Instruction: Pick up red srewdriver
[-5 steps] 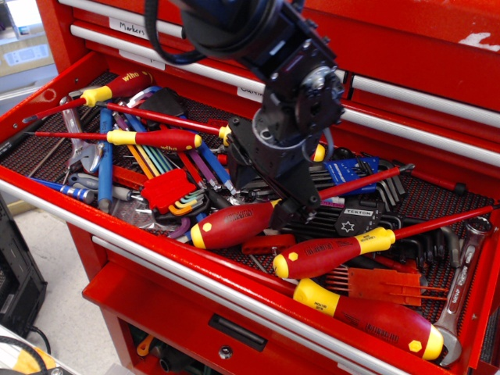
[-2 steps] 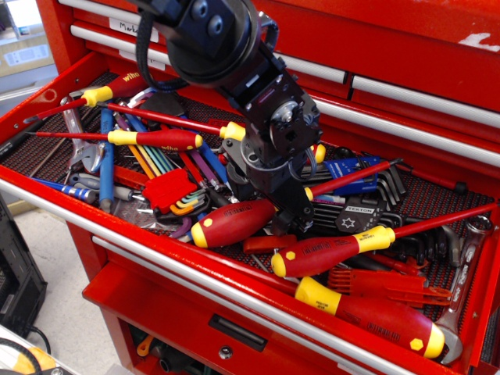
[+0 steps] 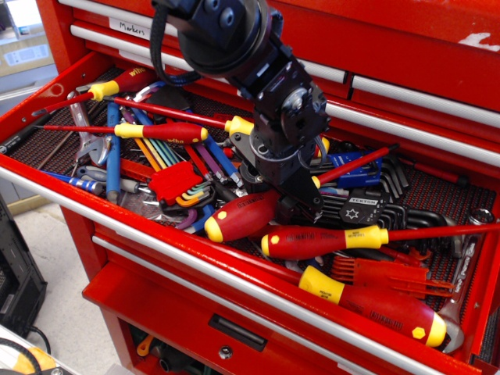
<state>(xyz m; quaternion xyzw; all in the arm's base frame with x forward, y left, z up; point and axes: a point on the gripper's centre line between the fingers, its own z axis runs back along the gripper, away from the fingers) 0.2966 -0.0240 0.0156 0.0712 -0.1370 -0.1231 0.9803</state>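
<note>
An open red tool-chest drawer (image 3: 156, 248) holds several red-and-yellow screwdrivers. My black gripper (image 3: 299, 205) reaches down into the middle of the drawer. It is shut on a red screwdriver, on the front part of its thick red handle (image 3: 242, 216), which has a yellow butt end. That screwdriver's red shaft (image 3: 355, 165) slants up to the right behind the fingers. The handle is tilted, with its butt end over the drawer's front part. Another red screwdriver (image 3: 312, 242) lies just in front of the gripper.
A large red screwdriver (image 3: 375, 306) lies at the front right and two thin ones (image 3: 160, 131) at the left. A red hex-key holder (image 3: 176, 183), black hex keys (image 3: 367, 207) and a wrench (image 3: 467, 258) crowd the drawer. Closed drawers (image 3: 406, 86) rise behind.
The gripper has closed in on the screwdriver and the handle has shifted up and right, the shaft's tip up and left. The other tools and the drawer edge also sit slightly differently in the frame.
</note>
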